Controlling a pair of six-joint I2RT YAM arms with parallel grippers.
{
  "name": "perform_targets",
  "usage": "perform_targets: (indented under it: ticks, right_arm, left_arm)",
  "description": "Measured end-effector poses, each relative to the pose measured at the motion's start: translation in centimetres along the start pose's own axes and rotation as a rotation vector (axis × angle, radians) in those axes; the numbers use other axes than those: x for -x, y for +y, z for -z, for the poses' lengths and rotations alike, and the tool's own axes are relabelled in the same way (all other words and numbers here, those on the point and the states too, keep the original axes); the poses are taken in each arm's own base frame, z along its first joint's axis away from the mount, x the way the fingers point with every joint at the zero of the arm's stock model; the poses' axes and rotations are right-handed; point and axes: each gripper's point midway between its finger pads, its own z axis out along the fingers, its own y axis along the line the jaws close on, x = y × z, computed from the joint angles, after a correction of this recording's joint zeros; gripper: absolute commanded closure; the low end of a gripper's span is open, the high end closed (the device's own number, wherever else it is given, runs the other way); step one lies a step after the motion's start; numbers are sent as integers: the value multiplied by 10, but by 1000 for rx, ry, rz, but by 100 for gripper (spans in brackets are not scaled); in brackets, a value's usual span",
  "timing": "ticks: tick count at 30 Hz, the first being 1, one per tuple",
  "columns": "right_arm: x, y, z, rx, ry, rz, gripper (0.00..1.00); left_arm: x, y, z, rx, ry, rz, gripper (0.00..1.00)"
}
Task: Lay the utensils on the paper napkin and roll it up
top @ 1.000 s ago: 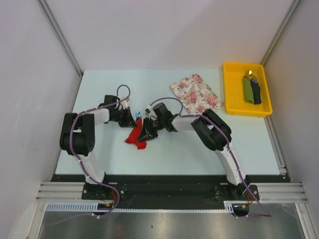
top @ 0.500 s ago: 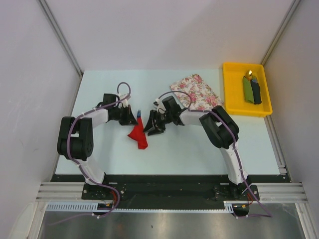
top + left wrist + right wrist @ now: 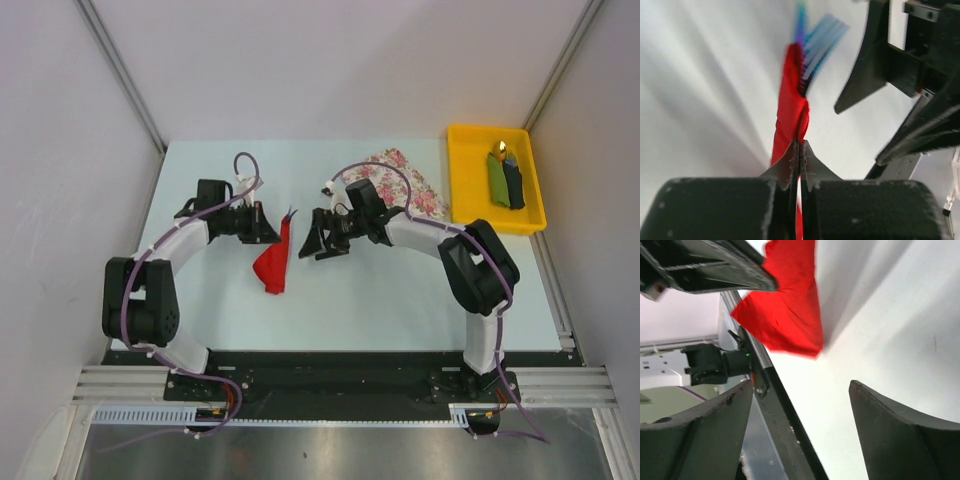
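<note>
The red paper napkin (image 3: 272,265) is twisted into a loose roll, slanting across the table's middle. My left gripper (image 3: 271,231) is shut on its edge, and the left wrist view shows the napkin (image 3: 790,115) pinched between the closed jaws (image 3: 799,148). Blue and purple utensils (image 3: 816,46) stick out of the roll's far end, blurred. My right gripper (image 3: 316,245) stands open just right of the napkin, holding nothing. In its wrist view the napkin (image 3: 785,310) lies beyond the spread fingers (image 3: 800,385).
A pink floral cloth (image 3: 400,180) lies at the back right, partly under the right arm. A yellow tray (image 3: 462,205) at the far right holds a green roll and a dark roll (image 3: 505,180). White walls close in both sides.
My right gripper has opened, let go of the napkin and drawn back to the right. The left gripper has moved away from the table's front edge with the napkin, which now hangs longer and narrower.
</note>
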Motion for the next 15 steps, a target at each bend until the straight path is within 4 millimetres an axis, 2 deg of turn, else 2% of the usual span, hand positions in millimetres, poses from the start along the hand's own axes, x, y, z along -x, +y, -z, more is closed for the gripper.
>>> perform_targets:
  ticks: [5,7,9,13,15]
  right_arm:
    - [7,6,20,-25,-37,97,8]
    - [15,9,33,-39,-66,140,0]
    - [25,16,50,-56,-108,204,0]
    - [47,47,89,-92,-225,383,0]
    - [56,74,112,-92,-297,503,0]
  left_arm:
    - [16,-32,22,-58,-32,-78,100]
    - [27,-48,33,-74,-56,-123,100]
    - [41,-67,47,-95,-89,-174,100]
    - [67,-111,78,-144,-169,-295,100]
    - [76,-134,94,-173,-211,-358,100]
